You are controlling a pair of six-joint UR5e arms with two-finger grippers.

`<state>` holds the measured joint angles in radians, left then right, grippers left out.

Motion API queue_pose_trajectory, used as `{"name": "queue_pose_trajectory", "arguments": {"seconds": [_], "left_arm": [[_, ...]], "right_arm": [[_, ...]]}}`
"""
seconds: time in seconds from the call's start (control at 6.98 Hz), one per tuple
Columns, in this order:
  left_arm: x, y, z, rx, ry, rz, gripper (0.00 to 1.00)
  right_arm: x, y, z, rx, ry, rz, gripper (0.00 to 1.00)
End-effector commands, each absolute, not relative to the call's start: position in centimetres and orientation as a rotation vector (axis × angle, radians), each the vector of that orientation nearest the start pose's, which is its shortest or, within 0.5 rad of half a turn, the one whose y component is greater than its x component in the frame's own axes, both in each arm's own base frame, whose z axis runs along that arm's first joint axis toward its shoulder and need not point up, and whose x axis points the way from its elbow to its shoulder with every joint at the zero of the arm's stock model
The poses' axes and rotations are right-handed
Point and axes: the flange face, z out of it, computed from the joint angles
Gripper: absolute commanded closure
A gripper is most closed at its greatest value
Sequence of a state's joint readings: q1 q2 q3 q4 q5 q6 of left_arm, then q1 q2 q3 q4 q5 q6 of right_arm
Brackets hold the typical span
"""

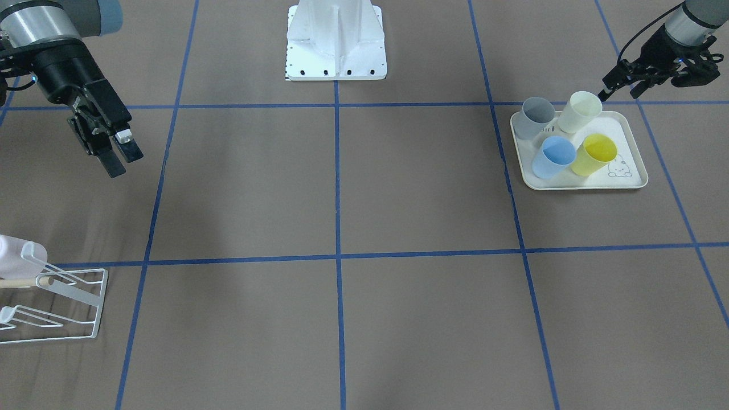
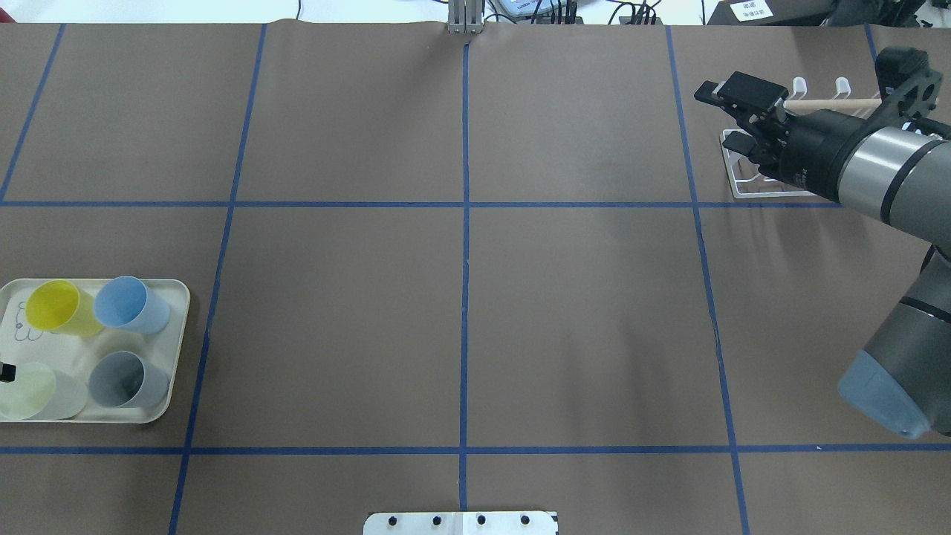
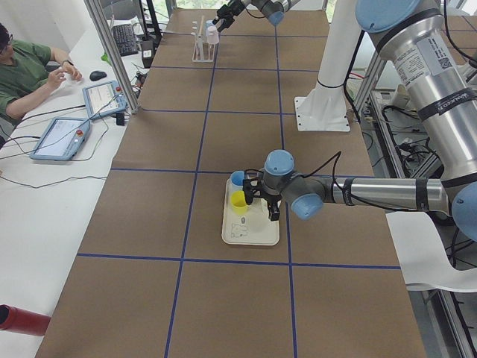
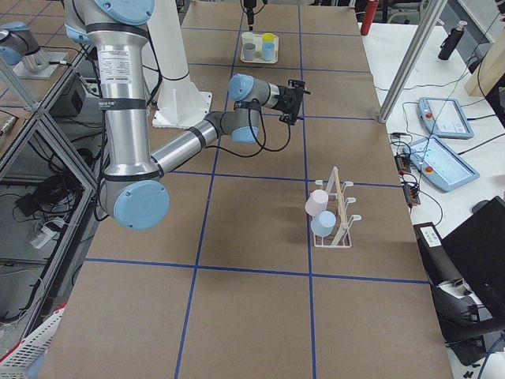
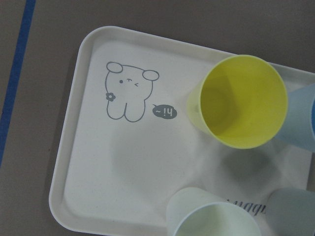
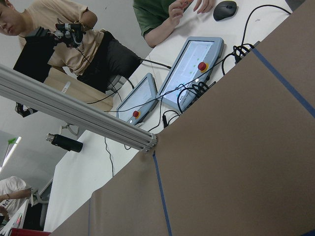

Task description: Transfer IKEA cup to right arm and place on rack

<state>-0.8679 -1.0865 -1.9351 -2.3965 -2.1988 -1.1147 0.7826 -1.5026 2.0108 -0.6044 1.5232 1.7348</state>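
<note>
Several IKEA cups stand upright on a cream rabbit-printed tray (image 1: 626, 176): grey (image 1: 537, 117), pale green (image 1: 580, 111), blue (image 1: 553, 157) and yellow (image 1: 595, 154). My left gripper (image 1: 621, 86) hovers just behind the pale green cup, jaws apart, holding nothing. The left wrist view looks down on the yellow cup (image 5: 243, 101) and the pale green cup (image 5: 211, 216). My right gripper (image 1: 125, 161) is open and empty above the table, near the white wire rack (image 1: 74, 302). The rack (image 4: 338, 217) holds a pink cup (image 4: 317, 203) and a blue cup (image 4: 322, 223).
The robot's white base plate (image 1: 336, 42) sits at the table's middle near edge. Blue tape lines (image 2: 465, 223) divide the brown table. Operators, tablets and cables (image 3: 71, 127) are beyond the far edge. A red object (image 3: 19, 319) lies at one table end.
</note>
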Motion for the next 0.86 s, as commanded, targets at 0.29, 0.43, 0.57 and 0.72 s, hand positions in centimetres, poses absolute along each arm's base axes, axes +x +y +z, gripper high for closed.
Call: {"name": "queue_pose_trajectory", "arguments": {"seconds": [0.29,0.43,0.57,0.72], "left_arm": [[17.1,-29.1,59.8,-0.09,0.89,-0.12,0.0],[17.6,-28.8,60.1,-0.101,0.884,-0.106,0.01],[18.1,-28.5,60.2,-0.11,0.882,-0.088,0.06],[18.8,-28.3,60.1,-0.115,0.884,-0.069,0.17]], "right_arm": [[-24.5,-43.6,30.6,0.5,-1.442,0.796,0.0],[-24.5,-43.6,30.5,0.501,-1.445,0.795,0.0],[-24.6,-43.6,30.6,0.499,-1.442,0.795,0.0],[-24.6,-43.6,30.6,0.499,-1.442,0.795,0.0]]}}
